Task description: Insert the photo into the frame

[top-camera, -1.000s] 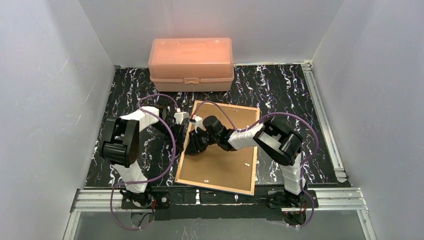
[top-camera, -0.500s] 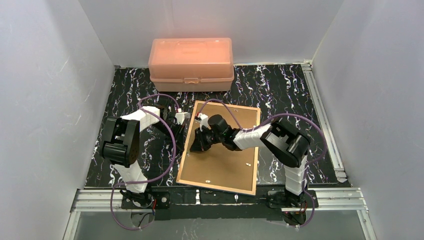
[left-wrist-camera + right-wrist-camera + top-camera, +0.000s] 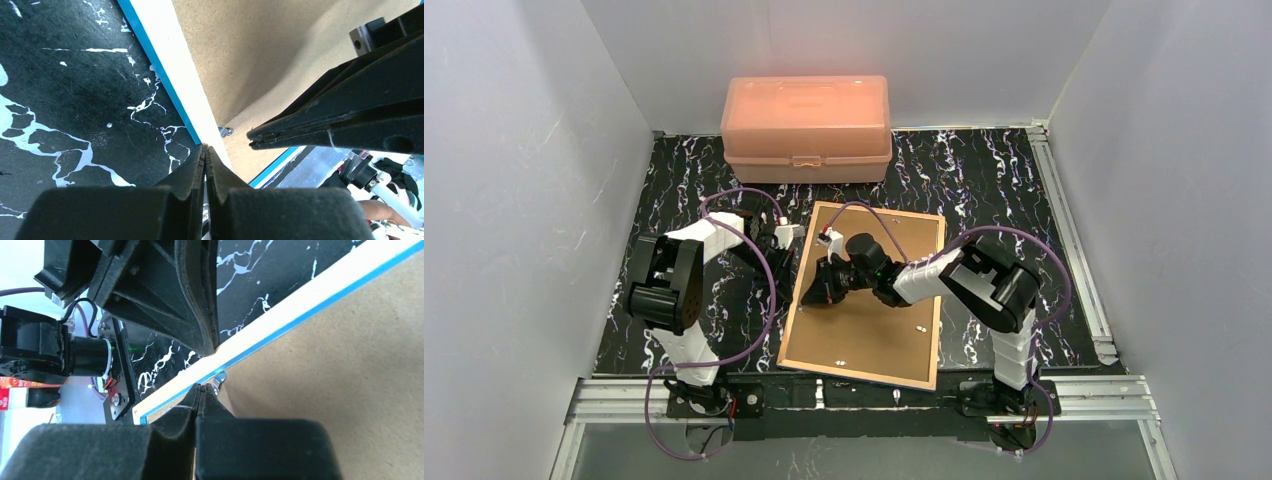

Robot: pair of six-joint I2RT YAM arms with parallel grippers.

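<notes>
Frame (image 3: 864,335): blue edge (image 3: 160,75), wrist views only

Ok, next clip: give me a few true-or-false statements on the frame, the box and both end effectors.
1. The frame lies backing side up. True.
2. The pink box stands open. False: its lid is down.
3. The left end effector and right end effector are both shut. True.
4. The right end effector is over the box. False: its tips sit at the frame edge nearest the left arm, by a small metal tab.
5. The photo lies on the backing. False: no photo is visible.
</notes>
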